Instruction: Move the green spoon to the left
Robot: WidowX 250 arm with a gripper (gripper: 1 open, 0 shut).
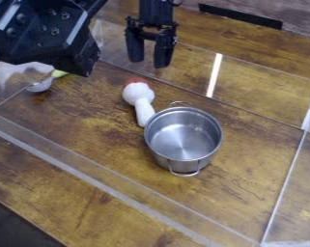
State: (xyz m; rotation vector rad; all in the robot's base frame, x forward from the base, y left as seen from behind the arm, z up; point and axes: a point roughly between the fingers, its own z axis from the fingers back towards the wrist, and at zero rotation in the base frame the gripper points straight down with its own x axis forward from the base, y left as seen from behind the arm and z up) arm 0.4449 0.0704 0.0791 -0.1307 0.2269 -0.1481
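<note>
Camera view, sole view.

Item: one hand (148,61), black, two-fingered, pointing down over the far part of the worktop (86,145). Fingers spread, bare gap between; nothing pinched. Height above the wood cannot be told.

Item: one green spoon (59,73), at the far left of the picture, metal bowl (40,86) toward the near side. Handle partly hidden behind a bulky dark arm section (47,39). The hand is well apart from it. Chief risk: with the handle so covered, its line may be misjudged and the fingers close beside it or on its very end. A slim, probably smooth handle may also roll or pivot under a grip off its middle, the bowl swinging round.

Item: one white utensil (139,96), reddish at its rounded end, lying between hand and pot. Risk: taken in error for the spoon, or knocked by a low sweep of the fingers.

Item: one steel pot (183,140), two loop handles, just beside the utensil's narrow end. Risk: a pushed utensil would probably strike it.

Item: clear panel edging (105,194), running round the work area. Risk: the spoon appears to lie near its far-left part; a leftward move made too low or too long could catch there.
</note>
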